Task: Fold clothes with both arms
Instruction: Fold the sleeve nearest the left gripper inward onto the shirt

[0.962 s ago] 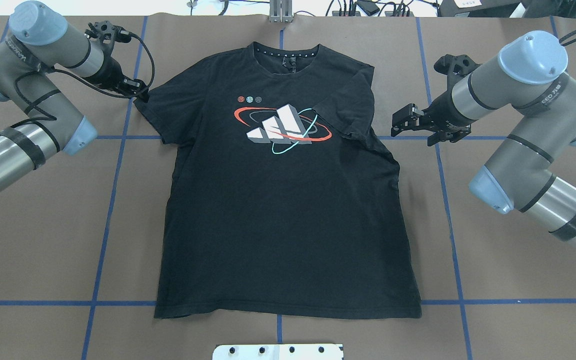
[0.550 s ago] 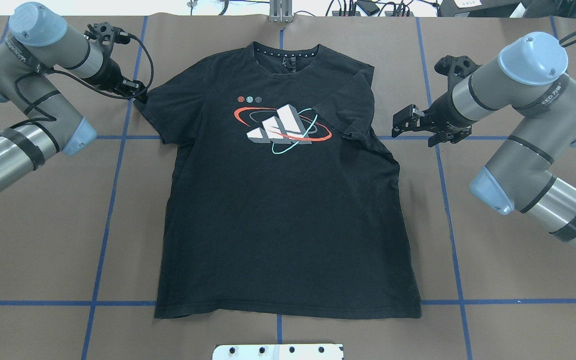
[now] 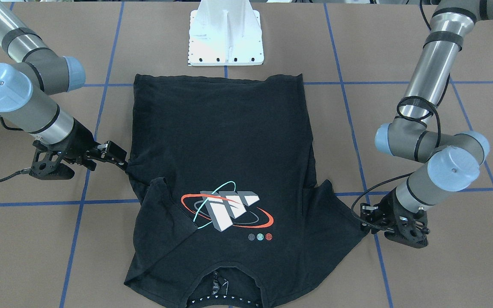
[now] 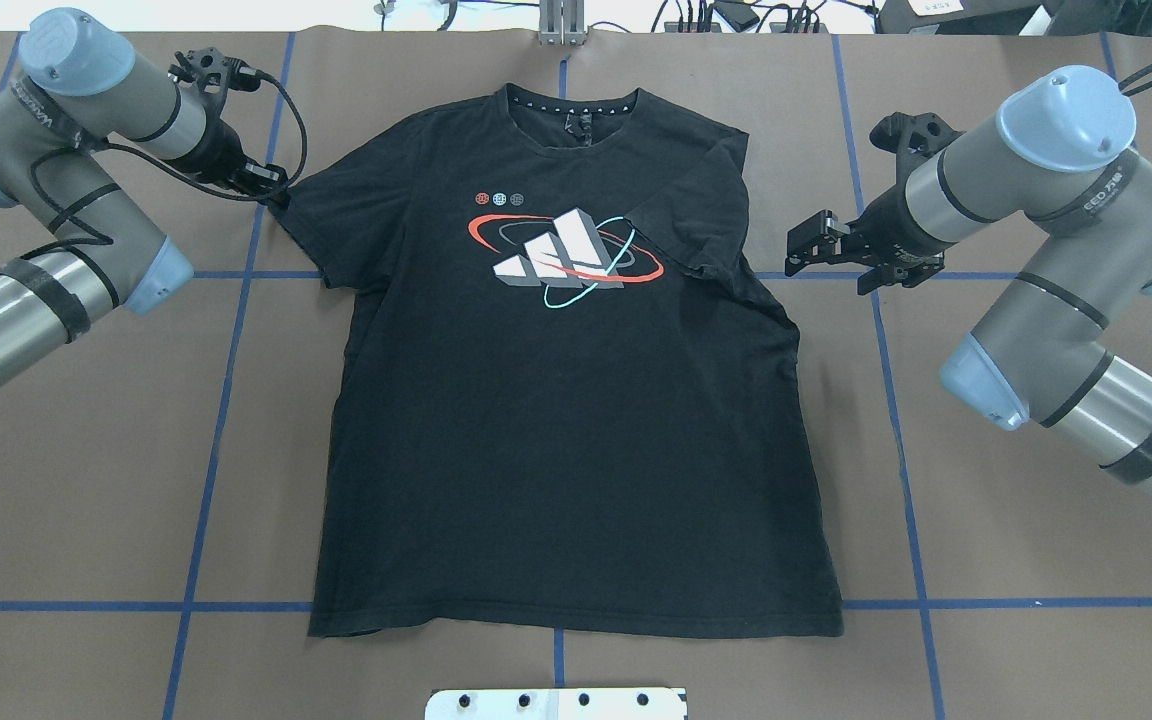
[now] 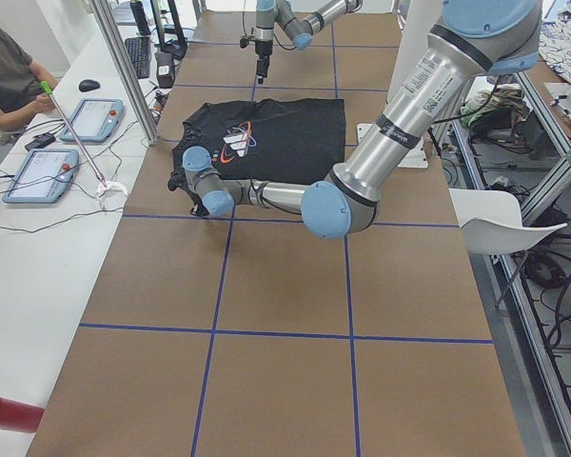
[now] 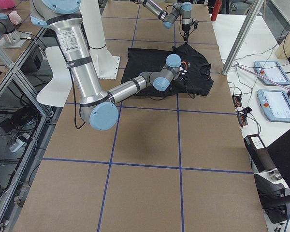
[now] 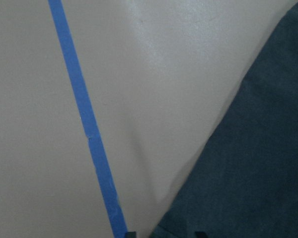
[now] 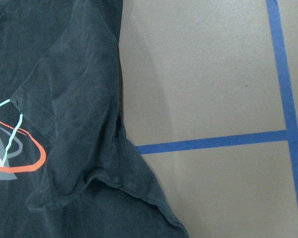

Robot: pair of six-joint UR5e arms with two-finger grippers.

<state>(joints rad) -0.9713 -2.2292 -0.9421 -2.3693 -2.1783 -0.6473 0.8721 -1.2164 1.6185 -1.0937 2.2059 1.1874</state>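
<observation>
The clothes are one black T-shirt with a red, teal and grey-white orbit graphic, lying flat and face up with its collar at the table's far side. One sleeve is folded over onto the chest. The other sleeve lies spread out, and my left gripper sits low at its tip. In the left wrist view the two fingertips stand a little apart with the sleeve's edge between them. My right gripper hangs open just beside the folded sleeve, apart from the cloth.
The white mounting plate stands at the shirt's hem side. Blue tape lines cross the brown table. A black cable loops off the left wrist. A person sits at a side bench with tablets.
My left gripper has crept a little to the left at the sleeve tip. The right gripper and the shirt have hardly shifted.
</observation>
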